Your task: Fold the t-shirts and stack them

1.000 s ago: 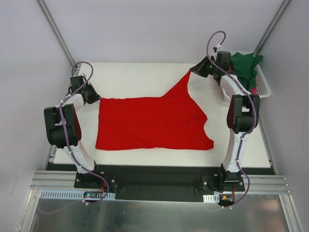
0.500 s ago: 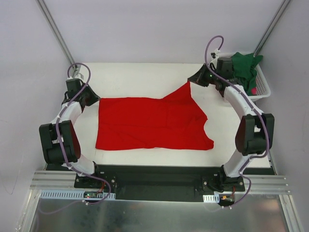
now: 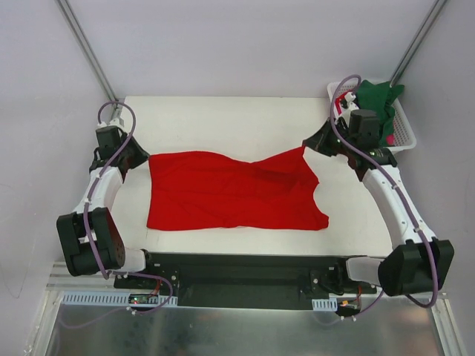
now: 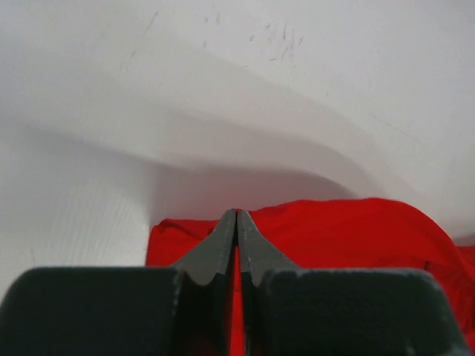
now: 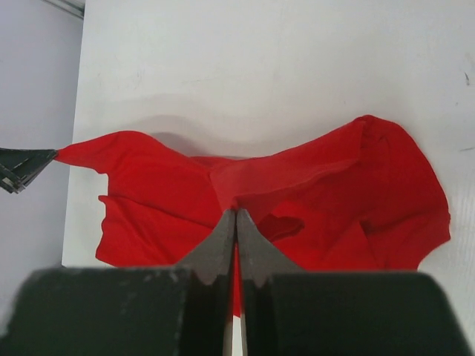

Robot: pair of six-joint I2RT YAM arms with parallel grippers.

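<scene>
Pinching red t-shirt (image 3: 230,194) far corners, left gripper (image 3: 142,157) and right gripper (image 3: 308,146) both clenched on cloth; pull evenly, avoid wrinkles.

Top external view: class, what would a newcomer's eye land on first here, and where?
The bright red t-shirt lies spread across the middle of the white table. The left gripper and right gripper pinch its two far corners, one at each side. At the far right, a white basket holds a dark green t-shirt.
</scene>
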